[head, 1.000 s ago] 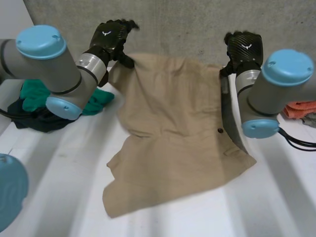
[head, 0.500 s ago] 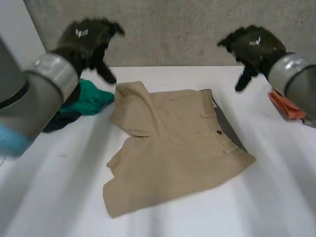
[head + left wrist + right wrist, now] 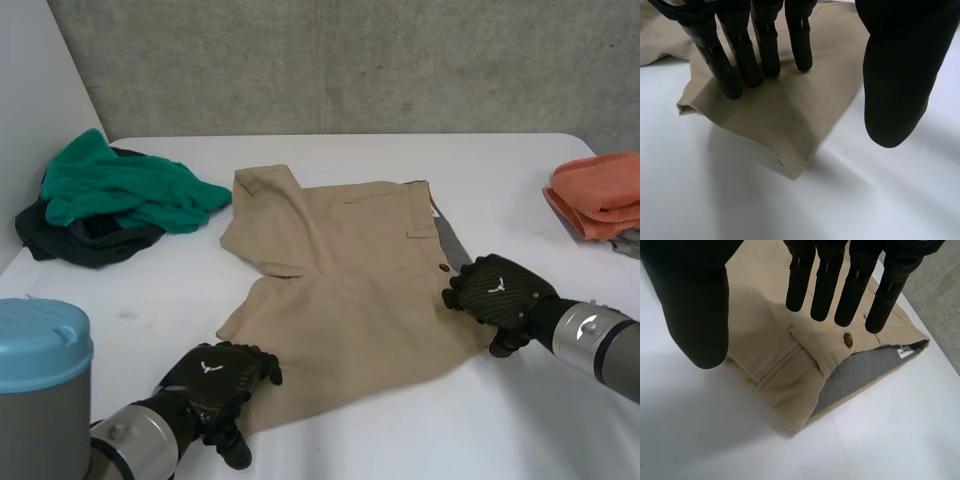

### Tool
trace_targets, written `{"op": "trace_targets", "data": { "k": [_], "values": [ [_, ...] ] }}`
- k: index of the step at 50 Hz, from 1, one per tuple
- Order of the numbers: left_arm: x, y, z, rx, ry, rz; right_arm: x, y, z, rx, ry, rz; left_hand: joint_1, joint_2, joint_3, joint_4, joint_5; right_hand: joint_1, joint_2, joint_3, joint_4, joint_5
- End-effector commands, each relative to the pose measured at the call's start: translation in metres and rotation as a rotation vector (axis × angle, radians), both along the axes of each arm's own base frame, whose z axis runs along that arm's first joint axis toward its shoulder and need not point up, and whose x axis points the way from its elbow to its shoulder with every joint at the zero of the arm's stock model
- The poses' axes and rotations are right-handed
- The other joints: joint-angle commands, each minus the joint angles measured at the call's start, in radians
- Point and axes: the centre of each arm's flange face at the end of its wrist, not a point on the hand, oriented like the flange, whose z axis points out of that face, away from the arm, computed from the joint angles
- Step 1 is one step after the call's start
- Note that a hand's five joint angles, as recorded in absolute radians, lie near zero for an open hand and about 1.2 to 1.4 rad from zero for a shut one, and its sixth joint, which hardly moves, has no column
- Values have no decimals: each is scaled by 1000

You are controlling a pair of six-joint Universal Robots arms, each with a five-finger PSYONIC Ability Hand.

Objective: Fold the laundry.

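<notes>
Beige shorts (image 3: 345,275) lie spread out on the white table (image 3: 560,420), waistband to the right with a brown button (image 3: 847,340) and grey lining (image 3: 860,372) showing. My left hand (image 3: 215,385) is at the shorts' near-left corner (image 3: 780,115). Its fingers (image 3: 740,55) are straight with their tips on the cloth, and the thumb stands apart over the table. My right hand (image 3: 497,290) is low over the near-right corner by the waistband (image 3: 770,360). Its fingers (image 3: 827,285) are straight above the cloth, thumb apart, holding nothing.
A green cloth (image 3: 120,185) lies on a dark garment (image 3: 80,240) at the back left. A folded orange towel (image 3: 600,195) sits at the right edge. A grey wall runs along the table's far edge.
Both hands have let go of the shorts' far edge and swung from above the far side down to its near corners. The shorts now lie flat, unfolded.
</notes>
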Motion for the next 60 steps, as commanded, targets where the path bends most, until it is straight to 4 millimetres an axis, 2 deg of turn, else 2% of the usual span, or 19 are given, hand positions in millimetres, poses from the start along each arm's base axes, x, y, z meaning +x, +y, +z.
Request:
{"op": "trace_targets", "data": {
  "k": [1,4,6,9,10,17,21,28,36,40,43,44,48,51,52,54,56,60],
  "values": [
    [-2,-9,-11,-13,-39,32,1,-8,-21,-2,-20,-14,78,79,77,74,69,128,126,123,125,122],
    [-4,-13,-15,-24,-52,31,2,-10,-24,-2,-39,-23,78,79,77,74,69,143,140,138,139,137],
    [-6,-16,-16,-42,-58,22,3,-11,-25,-6,-46,-24,93,94,92,88,84,245,243,240,242,239],
    [-9,-19,-17,-71,-56,12,5,-12,-25,-10,-64,-29,139,141,139,135,131,608,606,603,605,603],
    [-10,-21,-19,-85,-62,4,6,-12,-24,-3,-75,-33,174,176,174,170,166,831,829,826,827,825],
    [-16,-24,-25,-123,-82,-35,9,-8,-22,31,-121,-62,462,463,462,458,453,833,831,828,830,827],
    [-20,-27,-28,-174,-103,-64,8,-6,-15,34,-133,-88,951,952,950,947,942,833,831,828,830,827],
    [-21,-25,-26,-226,-151,-98,5,0,-2,59,-123,-114,953,954,952,948,944,833,831,828,830,827],
    [-15,-18,-1,-258,-140,-104,1,16,13,102,-62,-112,953,954,952,948,944,833,831,828,830,827],
    [-10,-5,19,-240,-124,-123,-3,28,27,129,-7,-130,953,954,952,948,944,833,831,828,830,827],
    [-6,12,34,-203,-124,-174,-9,43,38,181,59,-144,953,954,952,948,944,833,831,828,830,827],
    [-3,22,38,-162,-135,-206,-12,54,44,218,110,-145,953,954,952,948,944,833,831,828,830,827],
    [7,43,40,-54,-188,-255,-25,63,57,241,189,-130,953,954,952,948,944,833,831,828,830,827],
    [6,36,36,-69,-178,-230,-17,63,57,208,152,-80,953,954,952,948,944,833,831,828,830,827],
    [5,26,31,-88,-172,-201,-12,59,56,197,117,-80,575,576,574,571,566,833,831,828,830,827],
    [5,17,24,-105,-170,-173,-10,52,51,208,72,-115,323,324,322,318,314,833,831,828,830,827],
    [4,7,16,-125,-165,-144,-7,41,44,224,0,-176,313,314,312,309,304,833,831,828,830,827],
    [2,2,5,-133,-169,-134,1,32,35,237,-69,-249,281,282,280,276,272,833,831,828,830,827]
  ]
}}
